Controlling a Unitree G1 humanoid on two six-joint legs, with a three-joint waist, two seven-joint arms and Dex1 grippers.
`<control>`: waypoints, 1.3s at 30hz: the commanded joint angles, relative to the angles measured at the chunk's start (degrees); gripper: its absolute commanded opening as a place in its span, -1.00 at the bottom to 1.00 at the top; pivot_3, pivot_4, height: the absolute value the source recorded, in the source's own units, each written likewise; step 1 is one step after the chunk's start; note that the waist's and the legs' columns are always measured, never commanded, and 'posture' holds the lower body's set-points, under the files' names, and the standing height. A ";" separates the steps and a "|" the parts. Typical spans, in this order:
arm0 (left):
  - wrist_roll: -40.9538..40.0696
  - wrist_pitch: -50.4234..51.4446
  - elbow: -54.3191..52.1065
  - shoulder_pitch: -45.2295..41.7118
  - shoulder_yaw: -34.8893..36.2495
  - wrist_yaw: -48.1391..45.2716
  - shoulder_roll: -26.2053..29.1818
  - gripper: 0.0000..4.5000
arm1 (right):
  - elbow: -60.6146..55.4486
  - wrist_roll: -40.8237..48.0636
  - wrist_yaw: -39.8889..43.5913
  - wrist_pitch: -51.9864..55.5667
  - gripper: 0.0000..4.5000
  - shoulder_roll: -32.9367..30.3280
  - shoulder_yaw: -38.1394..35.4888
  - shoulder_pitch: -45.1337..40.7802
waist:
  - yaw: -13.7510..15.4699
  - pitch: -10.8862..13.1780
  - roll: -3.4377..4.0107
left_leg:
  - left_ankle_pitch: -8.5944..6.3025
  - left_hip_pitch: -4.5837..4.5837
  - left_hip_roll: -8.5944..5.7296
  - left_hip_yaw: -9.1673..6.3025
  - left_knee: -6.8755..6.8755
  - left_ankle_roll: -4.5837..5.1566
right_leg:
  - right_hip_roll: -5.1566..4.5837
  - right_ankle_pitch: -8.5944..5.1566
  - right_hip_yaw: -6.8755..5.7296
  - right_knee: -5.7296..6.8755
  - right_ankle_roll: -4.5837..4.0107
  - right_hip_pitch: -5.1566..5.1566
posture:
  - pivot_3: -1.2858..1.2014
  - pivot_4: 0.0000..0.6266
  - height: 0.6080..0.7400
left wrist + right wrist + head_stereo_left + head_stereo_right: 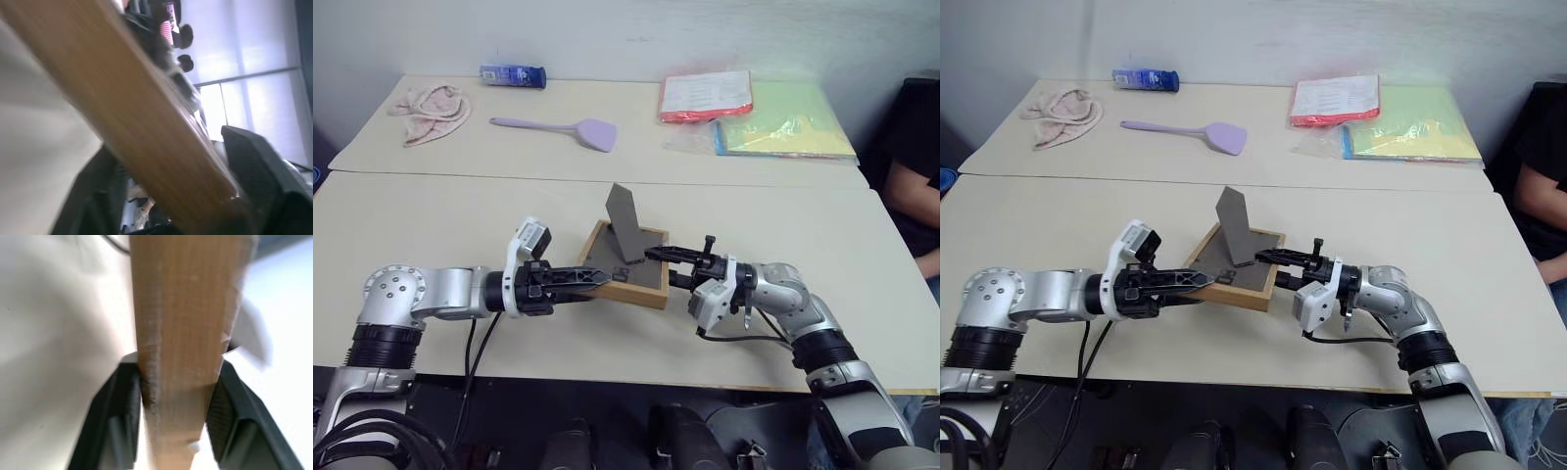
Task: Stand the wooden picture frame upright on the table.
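My right gripper (668, 266) pinches the wooden picture frame (627, 265) at its three o'clock edge. My left gripper (597, 279), fingers spread, straddles its nine o'clock edge. The frame is held back-up between them above the table (460, 220), stand raised.

One wooden picture frame (628, 266), one table (431, 211) in two sections, two grippers — left (598, 280), right (653, 266), one purple spatula (560, 127), one cloth (432, 110), one blue bottle (512, 75), two folders — red (706, 95), green (785, 122).

Beige table (460, 225): towel (432, 111), bottle (512, 75), spatula (558, 128), folders (754, 113) at far edge.
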 commanded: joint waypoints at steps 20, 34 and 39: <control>66.97 -57.44 -25.38 32.94 14.00 -43.63 6.99 1.00 | -32.76 68.27 13.79 94.42 -0.45 -6.32 0.19 5.75 | 0.25 0.12 0.20 | -0.10 -0.07 0.00 -0.11 -0.42 0.10 | -0.20 -0.08 -0.09 -0.46 -0.15 -0.09 | 0.03 -0.52 1.00; 74.06 -59.11 -21.18 28.46 13.05 -45.59 4.69 1.00 | -34.97 60.04 19.18 95.52 0.15 -4.21 -1.20 7.52 | 0.26 0.08 0.16 | -0.08 0.01 0.00 -0.01 -0.51 0.14 | -0.17 -0.07 -0.06 -0.28 -0.13 -0.11 | 0.03 -0.52 1.00; 77.67 -63.92 -18.13 33.10 16.05 -47.34 4.44 1.00 | -39.83 57.16 25.83 88.01 0.94 -9.94 -6.54 14.29 | 0.46 0.08 0.16 | -0.13 -0.08 0.00 -0.01 -0.56 0.21 | -0.16 -0.05 -0.09 -0.35 -0.10 -0.13 | 0.03 -0.52 1.00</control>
